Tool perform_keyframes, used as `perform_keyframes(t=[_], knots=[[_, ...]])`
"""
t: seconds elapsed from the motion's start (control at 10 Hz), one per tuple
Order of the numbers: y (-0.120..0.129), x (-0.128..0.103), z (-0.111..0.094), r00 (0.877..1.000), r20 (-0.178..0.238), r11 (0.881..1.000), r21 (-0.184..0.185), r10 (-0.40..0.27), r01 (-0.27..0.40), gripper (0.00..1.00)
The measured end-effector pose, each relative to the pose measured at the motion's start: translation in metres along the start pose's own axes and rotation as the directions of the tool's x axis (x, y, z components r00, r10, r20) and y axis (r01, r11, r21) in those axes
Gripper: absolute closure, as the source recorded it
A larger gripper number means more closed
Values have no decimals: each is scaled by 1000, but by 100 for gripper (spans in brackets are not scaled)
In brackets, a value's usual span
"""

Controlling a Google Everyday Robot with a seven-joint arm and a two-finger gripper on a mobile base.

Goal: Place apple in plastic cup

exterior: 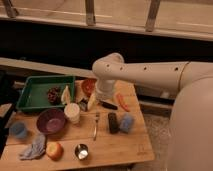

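The apple (54,149), yellow-orange with a red blush, lies near the front left of the wooden table (125,147). The plastic cup (19,130), short and light blue, stands upright at the table's left edge, left of and a little behind the apple. My gripper (93,102) hangs open over the middle back of the table, just in front of the orange-red bowl (89,86), with nothing in it. It is far from the apple and from the cup.
A purple bowl (51,121) and a cream cup (72,112) stand between gripper and apple. A green tray (35,82) sits back left, a metal cup (81,151) and grey cloth (35,149) flank the apple. A fork (95,126), black block (113,122) and blue object (126,122) lie right of centre.
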Motion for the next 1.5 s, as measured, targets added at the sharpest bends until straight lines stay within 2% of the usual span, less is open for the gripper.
perform_keyframes(t=[0.1, 0.2, 0.7, 0.8, 0.9, 1.1, 1.2, 1.3, 1.5], knots=[[29, 7, -1, 997, 7, 997, -22, -74, 75, 20], [43, 11, -3, 994, 14, 993, -34, -110, 110, 20], [46, 15, -5, 991, 27, 990, -41, -135, 136, 20], [50, 16, -4, 987, 29, 987, -41, -156, 157, 20], [66, 17, 0, 980, 29, 979, -43, -199, 200, 20], [109, 22, 10, 955, 22, 954, -44, -295, 296, 20], [138, 27, 16, 937, 17, 935, -49, -350, 351, 20], [171, 33, 24, 908, 10, 906, -58, -419, 419, 20], [208, 40, 38, 864, -5, 862, -74, -503, 501, 20]])
